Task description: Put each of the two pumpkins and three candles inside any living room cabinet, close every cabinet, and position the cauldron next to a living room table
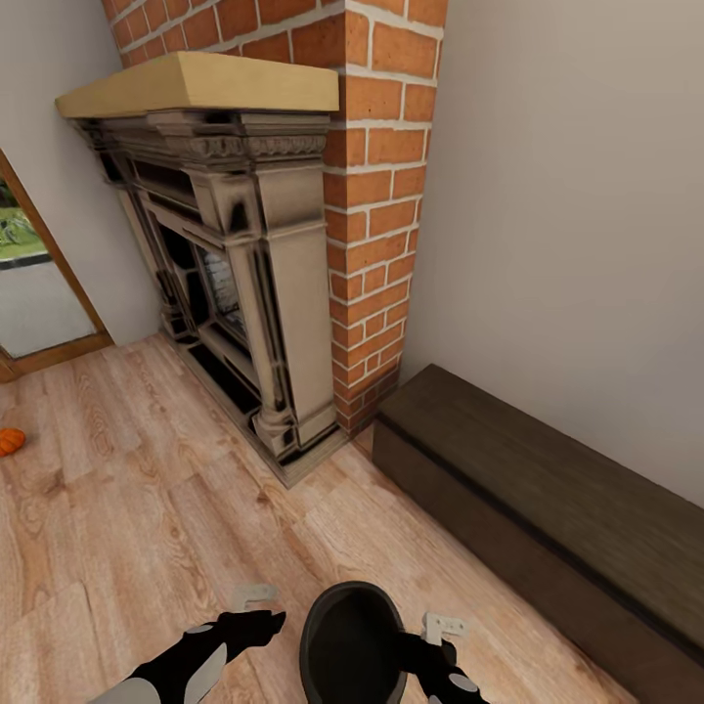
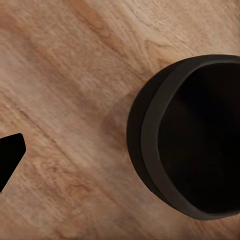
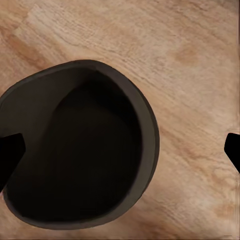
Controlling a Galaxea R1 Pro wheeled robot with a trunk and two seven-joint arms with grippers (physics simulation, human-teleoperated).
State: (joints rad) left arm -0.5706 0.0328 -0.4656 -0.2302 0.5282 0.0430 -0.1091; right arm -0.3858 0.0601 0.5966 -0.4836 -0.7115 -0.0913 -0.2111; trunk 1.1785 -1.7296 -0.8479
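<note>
Cauldron [image 1: 352,640] between released end effectors; cabinet [image 1: 548,508] right, pumpkin [image 1: 10,441] far left.

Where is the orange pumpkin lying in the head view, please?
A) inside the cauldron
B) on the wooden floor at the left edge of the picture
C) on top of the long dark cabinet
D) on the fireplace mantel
B: the pumpkin sits on the wooden floor at the head view's left edge, far from the cauldron, whose inside looks empty, and from the cabinet and fireplace.
</note>
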